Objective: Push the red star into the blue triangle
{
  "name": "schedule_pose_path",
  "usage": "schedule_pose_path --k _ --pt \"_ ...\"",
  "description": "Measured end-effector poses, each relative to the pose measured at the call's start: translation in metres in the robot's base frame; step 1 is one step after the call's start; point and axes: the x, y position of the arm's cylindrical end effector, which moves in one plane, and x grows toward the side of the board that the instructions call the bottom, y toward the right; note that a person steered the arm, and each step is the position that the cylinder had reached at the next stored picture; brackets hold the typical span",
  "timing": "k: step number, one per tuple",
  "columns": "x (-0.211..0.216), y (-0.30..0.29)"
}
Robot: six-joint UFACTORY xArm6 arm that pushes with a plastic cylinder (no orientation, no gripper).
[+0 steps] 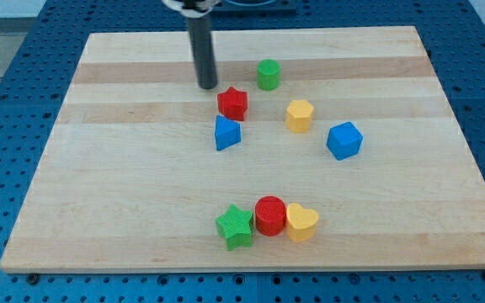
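The red star (232,103) lies on the wooden board, just above the blue triangle (226,133); no gap shows between them. My tip (207,86) stands on the board just up and to the left of the red star, close to it but apart. The rod rises from there to the view's top.
A green cylinder (268,74) lies up and right of the star. A yellow hexagon (299,114) and a blue cube (343,140) lie to the right. Near the bottom stand a green star (235,225), a red cylinder (269,215) and a yellow heart (301,221) in a row.
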Motion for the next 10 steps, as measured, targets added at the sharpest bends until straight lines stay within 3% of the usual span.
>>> schedule_pose_path --k 4,10 --pt "0.038 0.028" --pt "0.065 -0.02"
